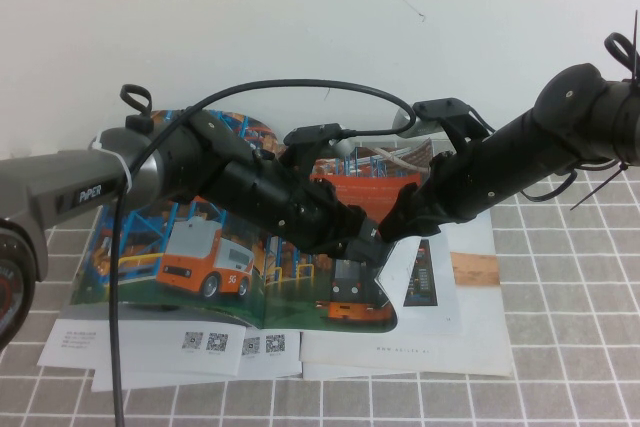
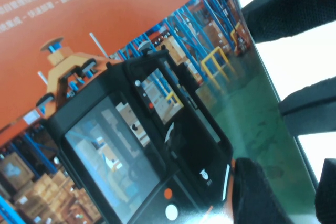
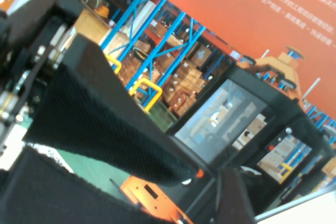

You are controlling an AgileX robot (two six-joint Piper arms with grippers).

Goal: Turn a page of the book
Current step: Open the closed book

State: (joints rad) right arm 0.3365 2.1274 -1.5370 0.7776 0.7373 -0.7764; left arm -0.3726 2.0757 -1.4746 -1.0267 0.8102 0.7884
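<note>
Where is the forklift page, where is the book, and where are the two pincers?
page (image 1: 350, 299), high view, on its forklift photo.
book (image 1: 190, 247), high view, on the left sheet's orange vehicle.
left pincer (image 1: 368, 243), high view, at its tip over the page.
right pincer (image 1: 392, 225), high view, at its tip beside the left one.

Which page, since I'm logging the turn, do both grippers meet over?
The forklift page, right of the spine: left gripper and right gripper meet above it. The other page shows an orange-and-white vehicle.
</note>
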